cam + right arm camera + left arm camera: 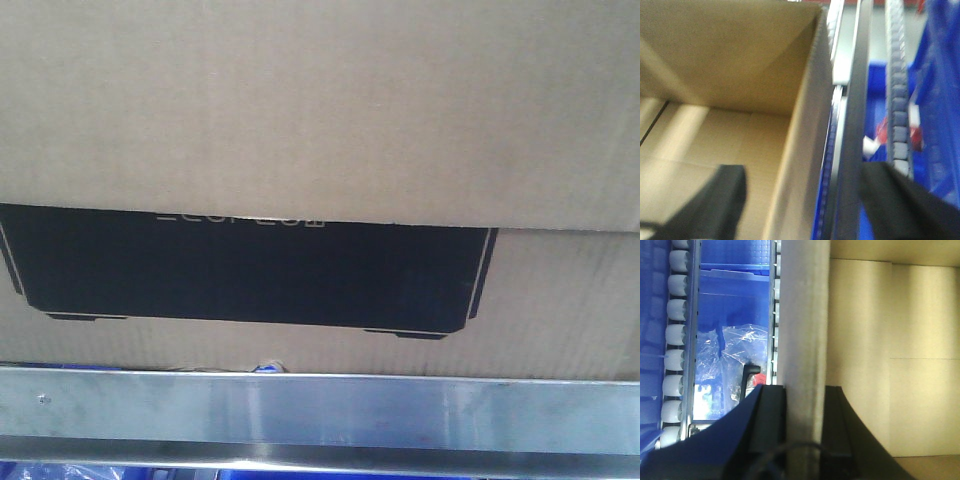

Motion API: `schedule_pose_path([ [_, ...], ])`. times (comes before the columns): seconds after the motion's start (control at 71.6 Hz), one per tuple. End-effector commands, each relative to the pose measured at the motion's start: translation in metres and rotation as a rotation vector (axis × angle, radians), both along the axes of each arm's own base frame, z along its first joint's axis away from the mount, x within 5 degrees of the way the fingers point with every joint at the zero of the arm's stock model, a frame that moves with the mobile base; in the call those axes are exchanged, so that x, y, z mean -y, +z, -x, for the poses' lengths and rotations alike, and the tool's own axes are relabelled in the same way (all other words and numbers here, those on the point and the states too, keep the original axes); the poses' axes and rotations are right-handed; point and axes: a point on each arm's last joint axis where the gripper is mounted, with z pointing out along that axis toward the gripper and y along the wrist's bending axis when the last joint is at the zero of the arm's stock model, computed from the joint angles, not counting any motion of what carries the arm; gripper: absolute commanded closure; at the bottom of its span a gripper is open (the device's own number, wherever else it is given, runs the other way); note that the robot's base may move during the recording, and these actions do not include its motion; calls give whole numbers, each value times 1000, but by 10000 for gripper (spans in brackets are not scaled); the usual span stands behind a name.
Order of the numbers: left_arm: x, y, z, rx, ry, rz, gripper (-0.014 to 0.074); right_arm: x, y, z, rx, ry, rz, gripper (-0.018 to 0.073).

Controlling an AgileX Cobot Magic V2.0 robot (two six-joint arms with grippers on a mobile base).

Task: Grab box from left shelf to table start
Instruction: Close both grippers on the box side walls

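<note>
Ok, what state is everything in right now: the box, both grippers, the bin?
box: top open, nothing visible inside, sitting behind the steel rail.
left gripper: seemingly closed on a box wall, one finger on each side.
right gripper: open, straddling a box wall with gaps on both sides.
blue bin: holds a crumpled clear plastic bag.

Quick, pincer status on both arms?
Left pincer: closed on the wall of the big brown cardboard box.
Right pincer: open, straddling that box's wall.
</note>
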Motion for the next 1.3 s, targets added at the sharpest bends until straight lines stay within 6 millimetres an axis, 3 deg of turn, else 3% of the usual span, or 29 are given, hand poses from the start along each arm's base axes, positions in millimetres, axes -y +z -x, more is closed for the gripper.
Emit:
schedule_pose_path([
  [0.0, 5, 20, 3, 113, -7, 73, 691, -2, 29, -15, 48, 9, -3, -67],
  [0.112, 5, 21, 2, 115, -7, 73, 691, -8, 42, -36, -68, 45, -13, -67],
  [0.251, 5, 21, 2, 115, -7, 73, 691, -13, 36, -75, -242, 71, 3, -67],
  [0.433, 5, 21, 2, 115, -7, 73, 691, -17, 13, -122, -342, 64, 4, -67],
  [0.615, 5, 21, 2, 117, -6, 74, 691, -19, -15, -151, -453, 59, 5, -52],
  [0.74, 5, 21, 2, 117, -6, 74, 691, -20, -24, -158, -493, 61, 8, 96],
  [0.908, 5, 21, 2, 117, -6, 74, 691, -20, -21, -157, -472, 58, 6, 531],
  [0.978, 5, 21, 2, 119, -6, 74, 691, -20, -20, -158, -462, 56, 4, 480],
  [1.285, 5, 25, 4, 157, -6, 78, 692, -19, -1, -157, -423, 57, 23, 501],
])
